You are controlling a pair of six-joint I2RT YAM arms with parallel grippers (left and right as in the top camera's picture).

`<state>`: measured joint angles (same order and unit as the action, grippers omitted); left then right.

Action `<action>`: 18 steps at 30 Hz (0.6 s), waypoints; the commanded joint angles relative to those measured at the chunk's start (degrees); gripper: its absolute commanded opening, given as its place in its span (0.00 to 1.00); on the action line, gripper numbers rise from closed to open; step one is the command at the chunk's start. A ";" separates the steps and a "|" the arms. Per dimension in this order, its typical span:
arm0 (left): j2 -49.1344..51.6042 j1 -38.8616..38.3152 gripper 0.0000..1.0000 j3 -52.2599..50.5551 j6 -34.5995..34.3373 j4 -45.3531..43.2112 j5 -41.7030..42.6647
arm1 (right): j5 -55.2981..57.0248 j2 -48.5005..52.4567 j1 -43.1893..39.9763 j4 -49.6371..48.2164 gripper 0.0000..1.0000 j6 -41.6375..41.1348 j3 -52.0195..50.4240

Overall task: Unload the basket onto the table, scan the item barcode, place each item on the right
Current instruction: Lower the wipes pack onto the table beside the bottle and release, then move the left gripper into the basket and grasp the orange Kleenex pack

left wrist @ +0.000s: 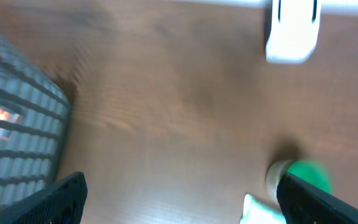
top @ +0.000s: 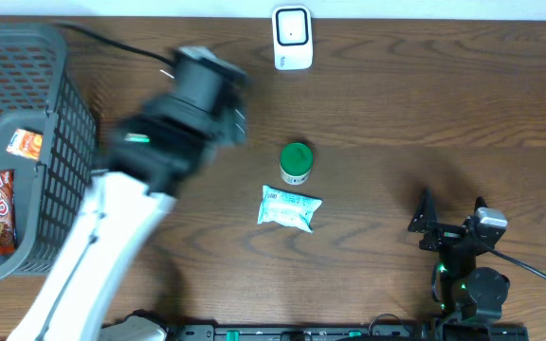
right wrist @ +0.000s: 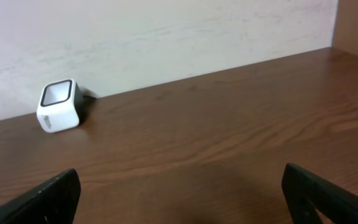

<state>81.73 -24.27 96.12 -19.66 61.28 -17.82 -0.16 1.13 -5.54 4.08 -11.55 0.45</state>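
Lying flat near the middle of the wooden worktop (top: 425,104) is the pale blue snack packet (top: 290,208), with a small green-capped jar (top: 296,162) standing upright just beside it on the far side. The white barcode scanner (top: 292,38) is sitting well apart from both, at the far edge. The left fingers (left wrist: 319,200) are hanging spread wide and empty above bare wood, between the scanner and the grey mesh basket (top: 27,66); from overhead that arm is showing blurred. The basket is occupying the left end and holding red and orange snack packs (top: 3,204). The right fingers (right wrist: 42,198) are likewise standing wide apart, gripping nothing, low at the near right corner and pointing toward the far edge, well to the right of the scanner.
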 commanded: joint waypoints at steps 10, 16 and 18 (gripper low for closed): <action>-4.92 29.53 0.98 15.50 1.03 8.52 6.27 | 0.70 0.00 0.39 0.15 0.99 -0.42 -0.13; -1.99 43.28 0.98 15.32 -10.16 10.54 7.08 | 0.70 0.00 0.39 0.15 0.99 -0.42 -0.13; -1.20 46.53 0.98 15.34 -11.13 10.10 7.08 | 0.70 0.00 0.39 0.15 0.99 -0.42 -0.13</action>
<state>80.20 18.41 111.72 -26.00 71.59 -11.42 -0.14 1.13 -5.54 4.08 -11.55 0.45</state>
